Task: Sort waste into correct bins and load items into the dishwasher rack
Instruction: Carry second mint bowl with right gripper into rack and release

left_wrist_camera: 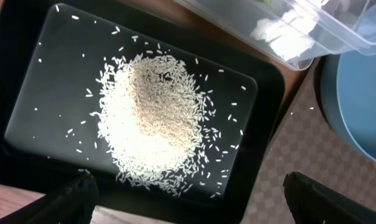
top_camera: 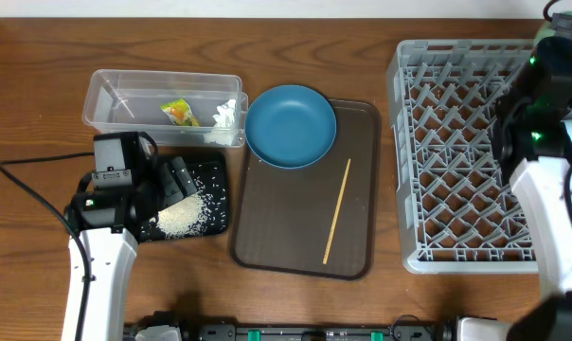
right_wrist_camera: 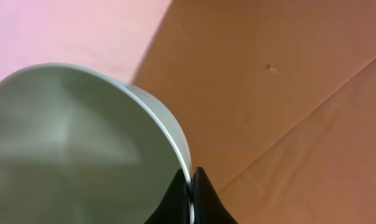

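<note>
My right gripper (right_wrist_camera: 192, 191) clamps the rim of the pale mint bowl (right_wrist_camera: 70, 140) over the dishwasher rack (top_camera: 456, 161); I should seat it tilted between pegs. My left gripper (left_wrist_camera: 188, 202) hangs released above the rice (left_wrist_camera: 154, 118).

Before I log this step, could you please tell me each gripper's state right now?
Left gripper: open, empty, over the rice.
Right gripper: closed on the rim of the pale mint bowl.
</note>
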`<state>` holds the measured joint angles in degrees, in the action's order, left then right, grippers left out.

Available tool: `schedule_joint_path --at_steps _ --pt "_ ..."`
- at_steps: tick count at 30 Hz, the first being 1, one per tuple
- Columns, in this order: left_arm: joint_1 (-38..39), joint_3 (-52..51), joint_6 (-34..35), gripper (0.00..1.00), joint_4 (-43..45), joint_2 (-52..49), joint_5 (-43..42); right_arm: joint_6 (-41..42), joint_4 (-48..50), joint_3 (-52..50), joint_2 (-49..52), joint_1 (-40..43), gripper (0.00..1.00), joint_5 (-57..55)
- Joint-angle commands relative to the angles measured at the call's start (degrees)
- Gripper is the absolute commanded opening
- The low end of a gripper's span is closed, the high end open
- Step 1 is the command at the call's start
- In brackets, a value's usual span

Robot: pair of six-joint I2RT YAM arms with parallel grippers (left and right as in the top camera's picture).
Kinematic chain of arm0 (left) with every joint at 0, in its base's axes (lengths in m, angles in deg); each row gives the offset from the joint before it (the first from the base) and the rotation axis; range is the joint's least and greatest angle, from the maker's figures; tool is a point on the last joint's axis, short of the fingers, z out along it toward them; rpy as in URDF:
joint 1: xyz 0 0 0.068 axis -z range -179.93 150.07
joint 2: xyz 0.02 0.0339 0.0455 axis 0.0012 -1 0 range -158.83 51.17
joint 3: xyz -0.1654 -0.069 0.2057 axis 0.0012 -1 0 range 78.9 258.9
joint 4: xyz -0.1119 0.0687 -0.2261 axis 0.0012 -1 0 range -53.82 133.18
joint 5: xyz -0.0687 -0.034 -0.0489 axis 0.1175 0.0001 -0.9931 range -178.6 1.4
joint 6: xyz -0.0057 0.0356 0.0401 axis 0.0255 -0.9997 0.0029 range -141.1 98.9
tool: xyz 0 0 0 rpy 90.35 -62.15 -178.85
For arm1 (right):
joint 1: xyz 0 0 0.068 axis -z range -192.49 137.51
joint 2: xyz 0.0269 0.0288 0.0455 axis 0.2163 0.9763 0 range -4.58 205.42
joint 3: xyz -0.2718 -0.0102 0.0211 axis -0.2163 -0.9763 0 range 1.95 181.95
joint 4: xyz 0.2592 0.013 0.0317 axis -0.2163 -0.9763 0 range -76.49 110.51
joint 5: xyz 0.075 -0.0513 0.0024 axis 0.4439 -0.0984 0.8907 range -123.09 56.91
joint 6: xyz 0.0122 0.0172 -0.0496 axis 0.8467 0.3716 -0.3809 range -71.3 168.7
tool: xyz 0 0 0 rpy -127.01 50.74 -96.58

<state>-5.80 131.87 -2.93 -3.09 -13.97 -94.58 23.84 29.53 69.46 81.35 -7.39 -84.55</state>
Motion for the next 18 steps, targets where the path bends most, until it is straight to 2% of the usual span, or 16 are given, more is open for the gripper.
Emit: schedule_joint_path --at_steps 1,9,18 --pt "-0.2 0.5 0.0 0.98 -0.2 -0.1 0.7 -11.7 3.1 0.1 3.7 2.1 0.01 -2.4" --pt "-0.2 0.5 0.1 0.98 -0.2 -0.1 0.7 -15.0 14.0 0.1 12.6 6.1 0.01 -3.0" --pt "-0.2 0.5 0.0 0.98 -0.2 -0.1 0.7 -16.6 16.0 0.1 20.5 6.8 0.01 -1.4"
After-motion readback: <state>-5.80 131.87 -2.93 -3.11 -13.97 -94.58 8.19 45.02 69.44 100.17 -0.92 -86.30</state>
